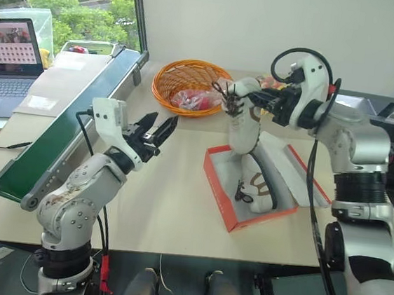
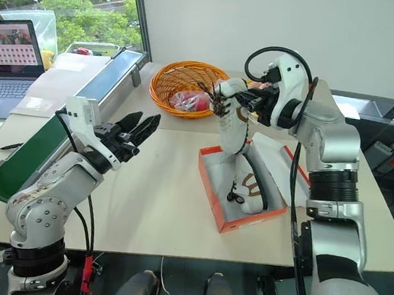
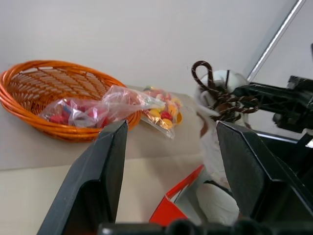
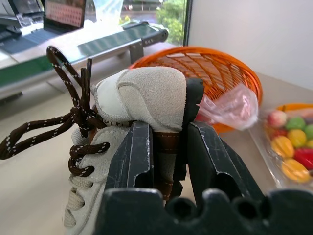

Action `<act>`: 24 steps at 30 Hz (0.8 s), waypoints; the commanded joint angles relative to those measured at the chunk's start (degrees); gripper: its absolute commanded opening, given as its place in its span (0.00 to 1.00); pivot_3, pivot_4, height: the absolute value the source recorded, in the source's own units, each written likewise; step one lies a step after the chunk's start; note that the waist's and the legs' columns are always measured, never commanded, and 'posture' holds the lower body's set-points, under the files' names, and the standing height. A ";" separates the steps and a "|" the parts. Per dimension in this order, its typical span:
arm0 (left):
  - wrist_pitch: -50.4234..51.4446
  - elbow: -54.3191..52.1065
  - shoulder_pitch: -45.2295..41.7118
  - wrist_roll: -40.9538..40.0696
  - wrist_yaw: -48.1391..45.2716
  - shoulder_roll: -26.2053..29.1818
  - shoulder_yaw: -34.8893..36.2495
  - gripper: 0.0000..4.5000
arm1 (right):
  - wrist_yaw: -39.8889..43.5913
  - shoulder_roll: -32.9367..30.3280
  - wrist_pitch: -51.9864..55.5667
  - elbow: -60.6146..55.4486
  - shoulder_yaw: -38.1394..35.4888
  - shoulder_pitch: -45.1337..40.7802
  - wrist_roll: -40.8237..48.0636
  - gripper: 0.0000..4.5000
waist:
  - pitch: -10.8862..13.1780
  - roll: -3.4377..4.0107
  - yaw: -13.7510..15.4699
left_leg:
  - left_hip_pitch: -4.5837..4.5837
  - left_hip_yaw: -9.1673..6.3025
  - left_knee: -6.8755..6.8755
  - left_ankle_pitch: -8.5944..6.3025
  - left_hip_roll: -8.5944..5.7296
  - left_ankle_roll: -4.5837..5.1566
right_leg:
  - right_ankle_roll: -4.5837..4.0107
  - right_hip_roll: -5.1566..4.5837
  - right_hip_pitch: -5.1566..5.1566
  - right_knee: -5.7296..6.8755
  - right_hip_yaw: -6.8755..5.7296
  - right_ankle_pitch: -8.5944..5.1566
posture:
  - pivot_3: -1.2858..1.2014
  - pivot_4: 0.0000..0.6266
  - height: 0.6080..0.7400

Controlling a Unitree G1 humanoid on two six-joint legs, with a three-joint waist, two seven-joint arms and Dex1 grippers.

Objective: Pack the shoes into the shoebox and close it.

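Two white sneakers are in play. One sneaker (image 1: 256, 185) lies inside the open shoebox (image 1: 215, 186), on its white floor, dark laces spilling toward the box's left wall. The other sneaker (image 1: 243, 124) hangs in the air above the box's far end, toe pointing down, its heel collar pinched between the black fingers of the right gripper (image 4: 168, 147); the brown heel strip sits squarely between the two fingers (image 4: 131, 156), and the dark laces (image 4: 73, 122) stick out loose to the side. Whether the hanging toe touches the box cannot be told.

The shoebox rests on the right half of the tabletop (image 1: 162, 207), nearer the front edge than the back, with its lid (image 1: 300, 174) folded out flat toward the right edge.

On the left side, the left gripper (image 1: 158, 132) hovers above the tabletop with its fingers spread apart and nothing between them, pointing toward the back of the table and well apart from the box.

Near the back edge stands a round orange basket (image 1: 166, 88) with a clear bag of red pieces (image 3: 93, 110) inside, and just beside it lies a second bag of coloured sweets (image 3: 164, 111). A green conveyor belt (image 1: 64, 140) runs along the left edge, with a laptop (image 1: 5, 64) beyond it.
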 commanded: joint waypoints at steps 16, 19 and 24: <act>-2.73 -1.61 1.54 0.79 0.28 -0.11 -1.23 0.68 | 4.65 -0.83 5.91 -10.63 5.24 17.50 -0.39 0.15 | 0.00 0.01 0.48 | 0.00 0.03 0.06 -0.01 -0.01 0.01 | 0.00 0.00 0.04 -0.01 0.03 0.00 | 0.52 0.24 1.00; -2.76 -1.96 1.67 0.74 0.52 0.06 -1.19 0.68 | 5.00 -0.75 5.09 -9.84 6.00 18.56 -1.43 0.15 | 0.00 0.01 0.35 | 0.02 0.04 0.06 -0.01 0.00 0.01 | 0.00 0.00 0.04 0.01 0.03 0.00 | 0.52 0.24 1.00; -3.03 -2.18 1.41 1.52 0.86 0.25 -1.58 0.69 | 5.50 -0.23 2.54 -7.06 8.80 18.86 -4.37 0.36 | 0.00 0.01 0.28 | 0.04 0.04 0.06 -0.01 0.01 0.01 | 0.00 0.02 0.06 0.00 0.04 0.00 | 0.52 0.24 1.00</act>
